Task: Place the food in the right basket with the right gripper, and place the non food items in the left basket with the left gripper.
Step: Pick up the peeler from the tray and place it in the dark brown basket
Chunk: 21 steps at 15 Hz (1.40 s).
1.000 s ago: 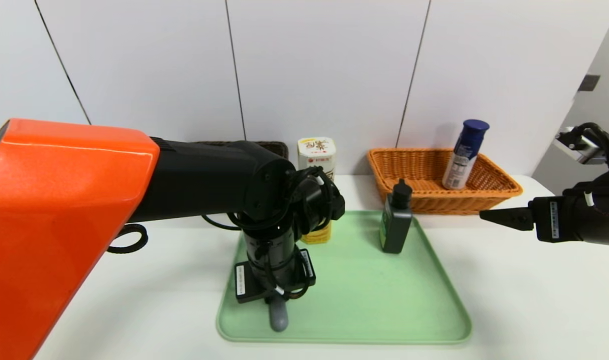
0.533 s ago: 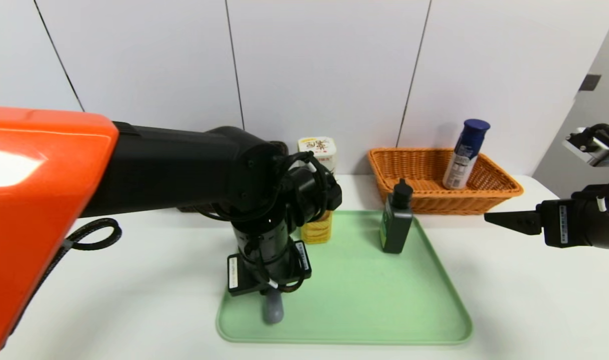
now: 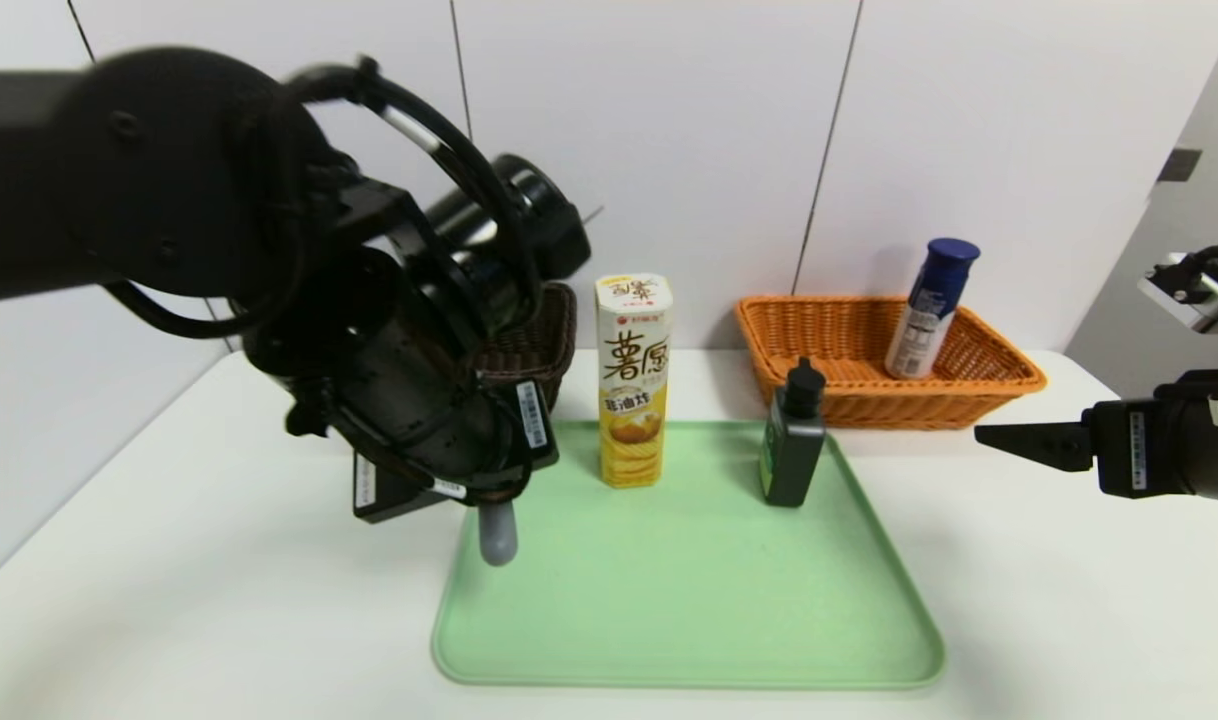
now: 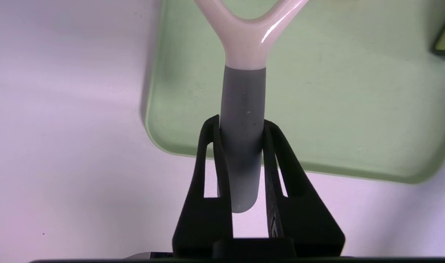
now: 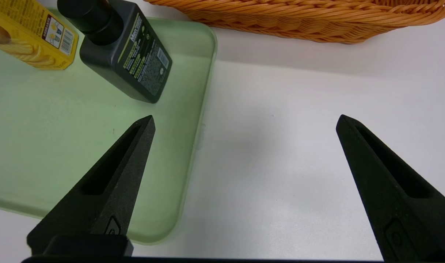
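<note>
While the right gripper (image 5: 246, 120) gapes open, the left gripper (image 4: 241, 120) clasps a pink-necked item's rounded grey handle (image 4: 243, 109).

"薯愿" and "非油炸" on the yellow-and-white snack box (image 3: 634, 400); barcode on the dark bottle (image 5: 134, 58)

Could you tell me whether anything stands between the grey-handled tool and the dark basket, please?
Nothing visible stands between the grey-handled tool and the dark basket, though the left arm hides part of that stretch.
</note>
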### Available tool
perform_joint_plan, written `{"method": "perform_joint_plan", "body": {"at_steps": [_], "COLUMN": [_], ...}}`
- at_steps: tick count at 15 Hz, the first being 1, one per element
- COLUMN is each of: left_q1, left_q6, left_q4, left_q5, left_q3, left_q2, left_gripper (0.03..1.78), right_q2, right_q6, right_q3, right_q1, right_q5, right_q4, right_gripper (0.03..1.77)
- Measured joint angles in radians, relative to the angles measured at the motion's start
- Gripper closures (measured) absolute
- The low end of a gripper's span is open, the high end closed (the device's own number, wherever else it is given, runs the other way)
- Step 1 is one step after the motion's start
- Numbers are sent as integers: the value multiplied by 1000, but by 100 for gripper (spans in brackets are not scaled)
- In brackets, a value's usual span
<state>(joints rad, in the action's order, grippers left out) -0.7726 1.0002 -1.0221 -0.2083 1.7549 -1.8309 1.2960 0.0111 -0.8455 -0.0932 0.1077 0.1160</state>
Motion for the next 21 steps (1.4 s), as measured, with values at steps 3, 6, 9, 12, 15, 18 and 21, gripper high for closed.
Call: {"method": "perform_joint_plan", "body": {"at_steps": [3,6,9,12,15,18,21], "left_q1": [60,174,248,277,305,344,383], "left_q6": [-60,-146,-226,-247,-281,-320,-359], "left_q4": [24,150,343,453,516,562,628], "left_q5": [-22,-26,-25,-25,-25,-26,-26], "left_q3": [67,125,145,171,202,207,209], "left_q2": [81,99,47,-44,-145,-242,-326], "left_gripper": [153,153,153,153,153,153,153], "right_q2": [-3,-6,-7,-6,-3,-2,-2], "right_q6": [4,5,6,19,61,62,61], "right_q3": [-12,-17,-19,-22,-24,-22,-21], "right_q1": [0,0,-1,-1,-1,-1,-7], "right_q5": [0,-1,0,0,2,2,4], "right_q4": [-2,-1,-1,-26,-68,-69,-70], "right_gripper": [9,9,9,9,9,9,9]}}
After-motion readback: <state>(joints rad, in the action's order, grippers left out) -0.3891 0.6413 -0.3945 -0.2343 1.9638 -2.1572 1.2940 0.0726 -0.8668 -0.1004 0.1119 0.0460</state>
